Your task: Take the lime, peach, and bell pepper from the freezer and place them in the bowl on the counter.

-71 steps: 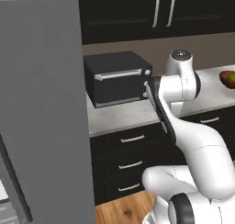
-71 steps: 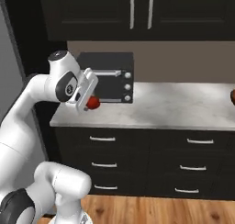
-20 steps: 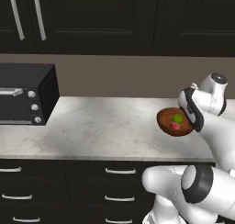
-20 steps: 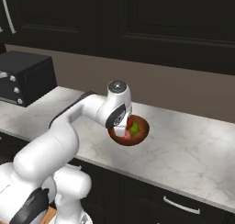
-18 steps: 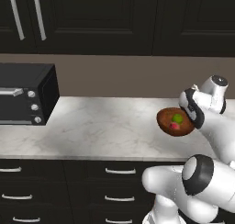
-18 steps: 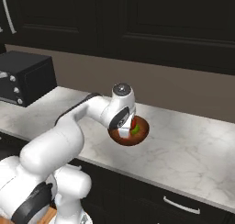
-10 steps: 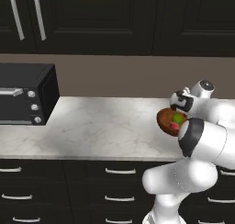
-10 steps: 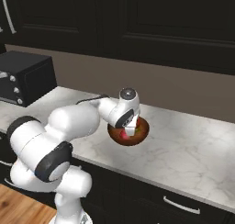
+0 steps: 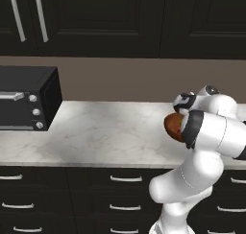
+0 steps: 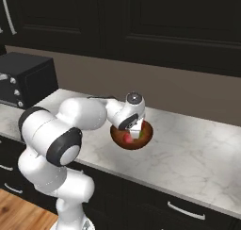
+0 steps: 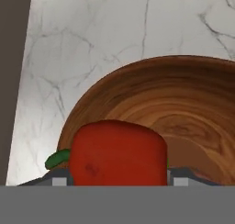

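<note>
Fingers (image 11: 176,176) were clamped on either side of the bell pepper (image 11: 118,153), held over the bowl (image 11: 183,108), which sat on the counter (image 11: 92,39).

We see a bowl (image 11: 183,108) of ringed, satin brown wood, a smooth matt red bell pepper (image 11: 117,153), and a polished white marble tabletop (image 11: 92,39) with grey veins.

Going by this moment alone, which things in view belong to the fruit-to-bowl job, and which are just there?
Part of the job:
- matt red bell pepper, between the fingers of the gripper
- shallow reddish-brown wooden bowl
- white marble counter with grey veins
- something green in the bowl, too small to name

Just there:
- black toaster oven
- dark wall cabinets
</note>
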Robot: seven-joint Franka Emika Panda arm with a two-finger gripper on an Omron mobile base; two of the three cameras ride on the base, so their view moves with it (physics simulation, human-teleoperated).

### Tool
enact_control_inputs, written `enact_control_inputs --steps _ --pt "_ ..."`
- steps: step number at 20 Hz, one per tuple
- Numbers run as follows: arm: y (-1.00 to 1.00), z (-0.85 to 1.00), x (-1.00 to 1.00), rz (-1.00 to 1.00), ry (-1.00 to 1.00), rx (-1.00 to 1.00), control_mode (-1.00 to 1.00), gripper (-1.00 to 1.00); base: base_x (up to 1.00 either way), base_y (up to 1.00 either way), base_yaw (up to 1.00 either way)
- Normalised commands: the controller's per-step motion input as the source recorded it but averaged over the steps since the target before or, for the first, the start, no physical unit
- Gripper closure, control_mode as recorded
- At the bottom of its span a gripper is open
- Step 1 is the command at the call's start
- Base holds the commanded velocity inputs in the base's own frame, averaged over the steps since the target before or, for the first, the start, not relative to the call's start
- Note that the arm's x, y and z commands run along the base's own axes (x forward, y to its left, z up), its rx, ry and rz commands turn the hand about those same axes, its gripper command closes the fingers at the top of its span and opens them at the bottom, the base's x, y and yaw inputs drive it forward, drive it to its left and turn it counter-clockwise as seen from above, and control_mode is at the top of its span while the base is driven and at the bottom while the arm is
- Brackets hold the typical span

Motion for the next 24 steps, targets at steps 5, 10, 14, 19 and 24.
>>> enact_control_inputs --steps 5,10,14,19,24 --pt "-0.18 0.29 -0.71 0.00 0.00 0.18 -1.00 -1.00 0.00 0.00 0.00" --pt "-0.08 0.58 -0.37 0.00 0.01 0.19 -1.00 -1.00 0.00 0.00 0.00" --pt "-0.01 0.96 -0.93 0.02 0.00 0.19 -1.00 -1.00 0.00 0.00 0.00" --pt "0.18 0.63 -1.00 0.05 -0.16 0.11 -1.00 -1.00 0.00 0.00 0.00" --pt "0.82 -0.28 -1.00 0.05 -0.25 -0.10 -1.00 -1.00 0.00 0.00 0.00"
